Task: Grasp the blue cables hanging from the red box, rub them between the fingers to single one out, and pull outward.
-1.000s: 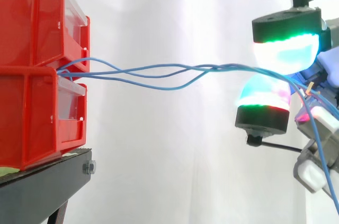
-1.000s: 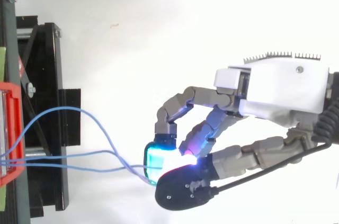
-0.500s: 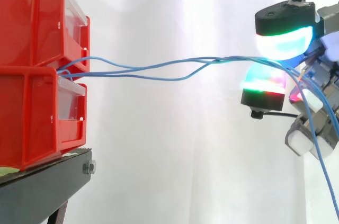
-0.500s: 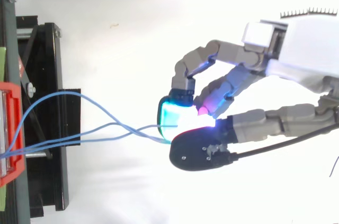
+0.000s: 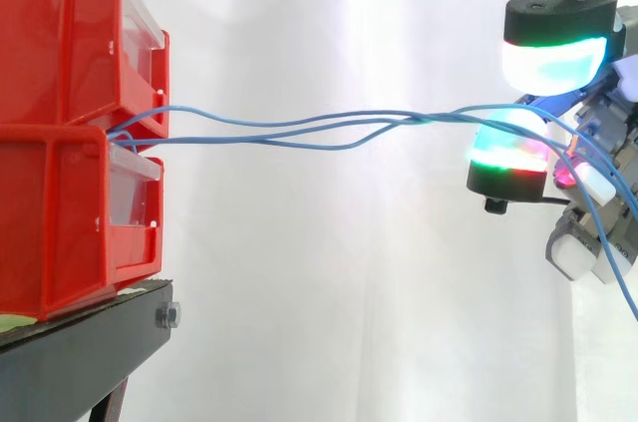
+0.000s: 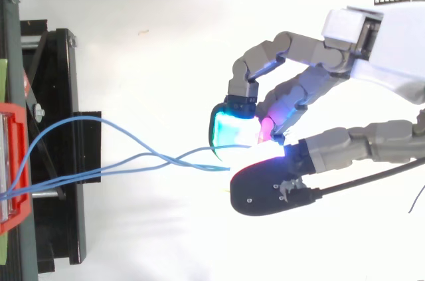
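While its fingers curl in toward the thumb, the hand (image 6: pixel 392 48) makes a pinch rather than a spread. One cyan-glowing fingertip (image 6: pixel 232 131) faces the black-backed thumb (image 6: pixel 265 191). The blue cables (image 5: pixel 424 120) run in between the two, well apart from the red box (image 5: pixel 60 212). From the side those two pads stand one above the other. The strands lie across the top of the lower one, with a sliver of gap under the upper. I judge the grip light, more a rubbing hold than a clamp.

On the side of the hand away from the red box, the loose ends drop downward. Toward the red box the strands draw together and cross over one another, then fan apart. From above, one of them bows out in a wide loop before it reaches the box. All of them enter at the box's front, at the seam where the upper bin sits on the lower. Under the red box is a black stand (image 5: pixel 80 342).

These cables look thin, light and limp, with a smooth jacket that will likely slide on the pads. They can only be pulled, never pushed.

Because they cross on the way to the red box, one strand may drag its neighbours along. The best hold is probably on the side of the crossing away from the box, flat on the pad faces rather than the tips. Too hard a squeeze would haul the whole bundle, and too soft a one would let every strand slip.
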Robot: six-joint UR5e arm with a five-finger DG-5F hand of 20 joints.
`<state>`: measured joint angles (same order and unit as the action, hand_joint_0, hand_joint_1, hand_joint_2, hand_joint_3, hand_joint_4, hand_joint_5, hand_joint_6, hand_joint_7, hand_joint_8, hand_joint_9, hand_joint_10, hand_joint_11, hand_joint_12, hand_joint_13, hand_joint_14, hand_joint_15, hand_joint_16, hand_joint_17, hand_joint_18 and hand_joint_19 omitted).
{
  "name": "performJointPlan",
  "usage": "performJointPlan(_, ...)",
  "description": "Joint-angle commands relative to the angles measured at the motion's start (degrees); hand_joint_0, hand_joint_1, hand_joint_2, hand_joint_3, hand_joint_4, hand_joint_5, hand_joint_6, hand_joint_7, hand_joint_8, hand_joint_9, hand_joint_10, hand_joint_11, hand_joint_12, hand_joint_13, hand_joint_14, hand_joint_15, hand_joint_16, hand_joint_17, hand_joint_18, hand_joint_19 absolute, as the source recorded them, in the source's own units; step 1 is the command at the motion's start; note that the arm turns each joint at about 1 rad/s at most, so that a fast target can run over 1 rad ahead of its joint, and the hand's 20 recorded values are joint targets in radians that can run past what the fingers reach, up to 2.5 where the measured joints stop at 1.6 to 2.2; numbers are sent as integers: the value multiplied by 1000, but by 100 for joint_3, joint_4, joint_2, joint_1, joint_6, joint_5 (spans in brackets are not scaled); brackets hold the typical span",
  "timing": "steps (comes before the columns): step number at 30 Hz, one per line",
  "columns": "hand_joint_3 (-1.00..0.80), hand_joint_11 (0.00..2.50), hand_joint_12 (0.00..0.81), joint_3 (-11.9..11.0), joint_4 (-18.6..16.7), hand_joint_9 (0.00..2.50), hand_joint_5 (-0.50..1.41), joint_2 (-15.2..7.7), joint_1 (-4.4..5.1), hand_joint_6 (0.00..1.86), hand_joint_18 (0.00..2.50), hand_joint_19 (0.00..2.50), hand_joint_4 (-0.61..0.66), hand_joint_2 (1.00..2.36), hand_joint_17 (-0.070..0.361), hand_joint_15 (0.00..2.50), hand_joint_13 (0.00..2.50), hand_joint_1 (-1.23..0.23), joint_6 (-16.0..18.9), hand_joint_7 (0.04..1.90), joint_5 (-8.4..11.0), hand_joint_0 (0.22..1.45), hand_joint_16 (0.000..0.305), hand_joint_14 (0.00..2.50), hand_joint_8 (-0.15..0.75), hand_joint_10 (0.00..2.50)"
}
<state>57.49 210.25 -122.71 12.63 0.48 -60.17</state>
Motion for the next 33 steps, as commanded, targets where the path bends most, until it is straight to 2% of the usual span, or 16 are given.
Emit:
performJointPlan(1,-416,640,346,-1,-2,1022,-114,2,3,858,497,568,27,1006,107,504,674,-750,14,941,-3,561,48,20,260,17)
performJointPlan(4,-414,638,343,8,-2,1021,-113,2,3,862,497,561,24,1006,106,498,675,-782,14,958,-3,574,47,20,261,21)
performJointPlan(12,-178,643,352,8,-2,1065,-95,2,11,912,520,535,53,1017,108,494,710,-830,31,995,-3,598,48,19,285,18)
performJointPlan(17,-117,646,357,-1,-2,1090,-87,2,20,916,501,531,51,1018,109,488,711,-840,31,1004,-3,593,48,19,291,16)
performJointPlan(19,-127,641,363,-1,-2,1097,-85,2,29,915,496,528,42,1016,111,483,706,-836,31,995,-3,592,49,18,293,16)
performJointPlan(22,-281,635,341,-1,-2,1062,-97,-7,29,893,447,553,56,1013,101,493,656,-786,31,1020,-12,576,45,21,267,17)
performJointPlan(24,-450,638,345,8,-2,1049,-96,-7,29,881,446,557,44,1003,104,485,644,-760,31,1007,-12,541,46,19,267,17)
performJointPlan(26,-500,634,349,8,-2,1047,-96,2,29,878,450,553,44,1001,107,488,645,-736,31,1009,-12,521,47,21,272,19)
performJointPlan(33,-500,615,359,-1,-2,1037,-95,2,29,875,422,558,43,1000,109,478,633,-648,31,989,-12,486,49,19,282,19)
